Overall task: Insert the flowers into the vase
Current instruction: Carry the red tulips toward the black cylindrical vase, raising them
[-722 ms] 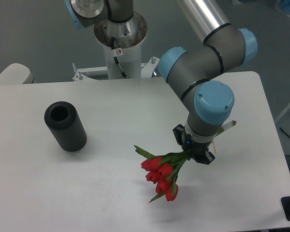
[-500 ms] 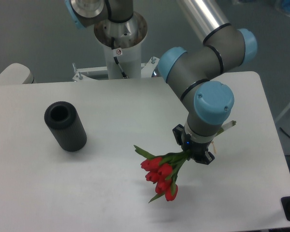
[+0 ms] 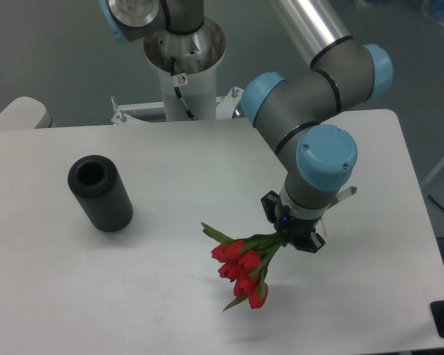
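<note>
Camera view: gripper [image 3: 294,238] is clamped on the flowers' [image 3: 240,268] stems, buds hanging left. Vase [image 3: 100,193] stands well apart on the table [image 3: 170,310].

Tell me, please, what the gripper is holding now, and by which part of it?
The gripper holds the flowers by their green stems, with the red buds hanging free.

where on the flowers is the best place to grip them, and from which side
Grip the green stems, not the red buds. The flowers are a bunch whose stems gather into one narrow bundle at the end away from the buds, firm enough to pinch. The claw has them there, coming from above, which leaves the buds free; the stem tips must go into the vase.
</note>
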